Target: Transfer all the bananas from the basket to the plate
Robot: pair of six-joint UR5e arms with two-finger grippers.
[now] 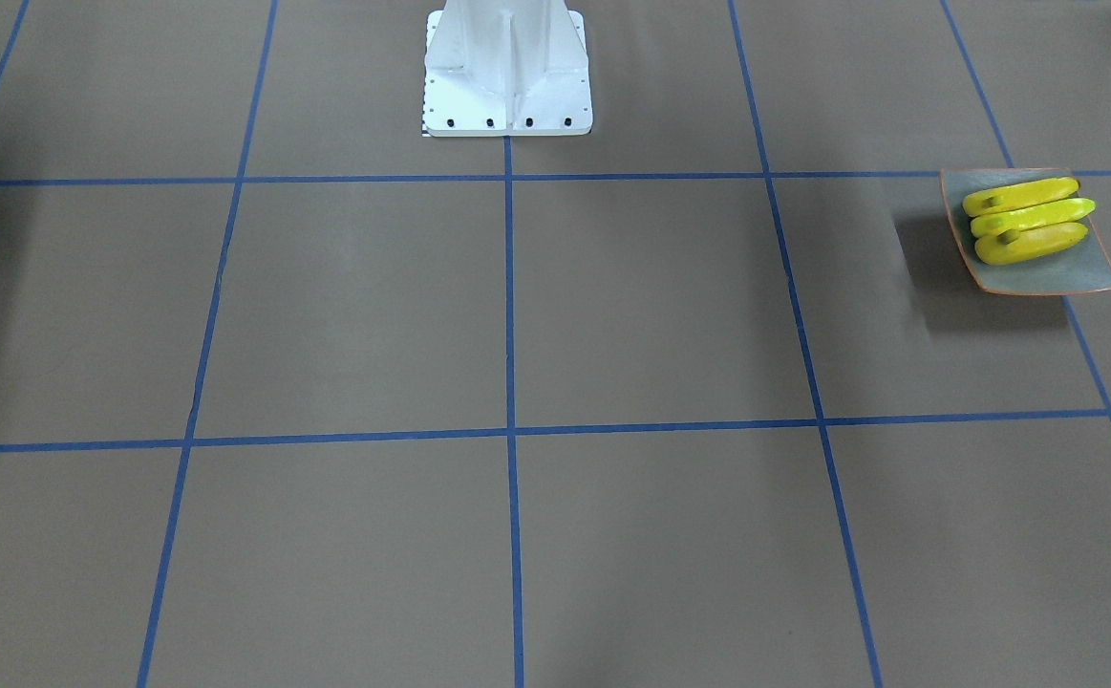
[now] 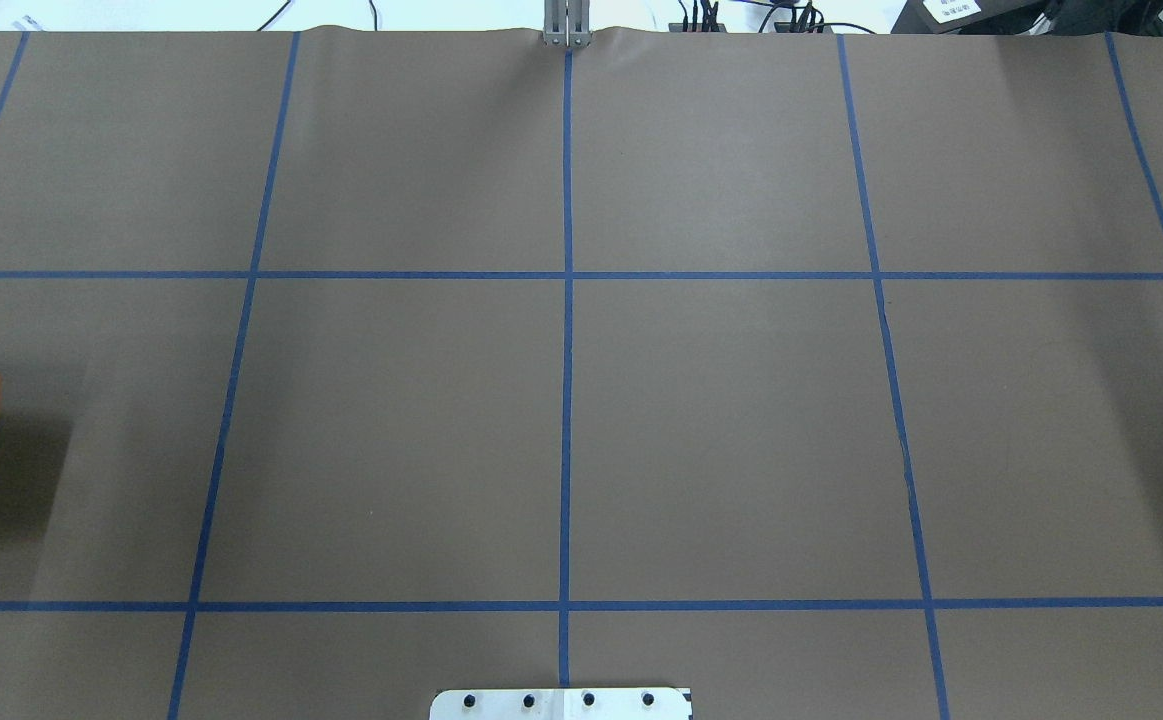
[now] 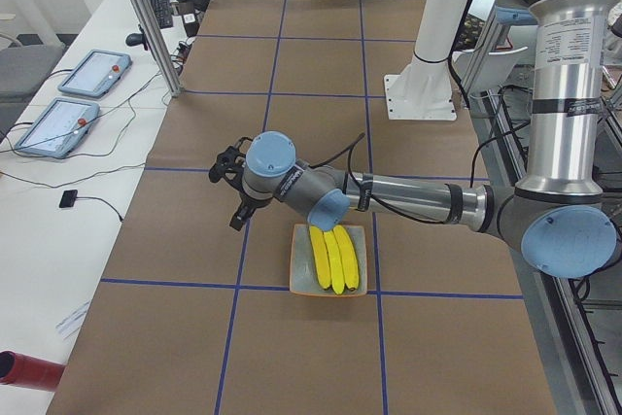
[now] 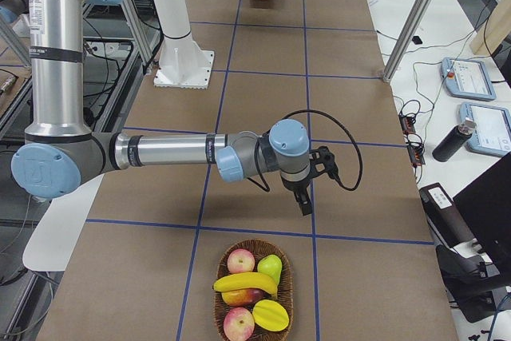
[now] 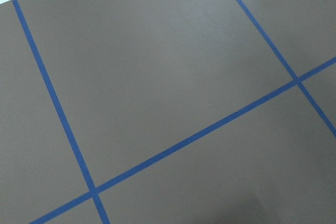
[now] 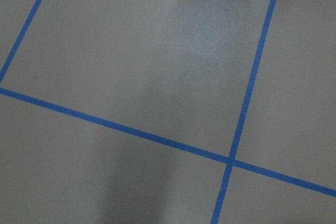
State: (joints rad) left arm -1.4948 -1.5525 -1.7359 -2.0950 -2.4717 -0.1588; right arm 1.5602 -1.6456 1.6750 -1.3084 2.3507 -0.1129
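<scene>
As seen from across the table: three bananas (image 1: 1028, 222) are shown lying side by side and touching on the plate (image 1: 1052, 275), well apart from the white robot base (image 1: 507, 76). A black gripper fingertip is caught at the right edge.
Overhead: only the orange rim of the plate and a few yellow banana ends are caught at the frame's edge. The table (image 2: 391, 430) is seen papered in brown and gridded with blue tape (image 2: 568, 400).
Left-end view: the left gripper (image 3: 236, 216) is pictured hanging just beside the plate. Its fingers are apart.
Right-end view: a fourth banana (image 4: 246, 283) is seen resting on apples (image 4: 239, 261) and a pear (image 4: 271, 266) in the basket (image 4: 254, 243). The right gripper (image 4: 304, 201) hangs near the basket, and its fingers are likewise apart.
Wrist views: nothing but paper, tape and a pale strip beyond the paper's edge is recorded.
Risk: the last banana is judged likely to slip from a pinch because it is curved and glossy. The rounded fruit beneath could be rolled out. The plate, set at the table's far end, is already crowded, so a careless drop could be bounced off.
Materials: the bananas look like slick plastic. The basket is oval and woven. The plate is shallow and grey-green, with upcurved sides.
</scene>
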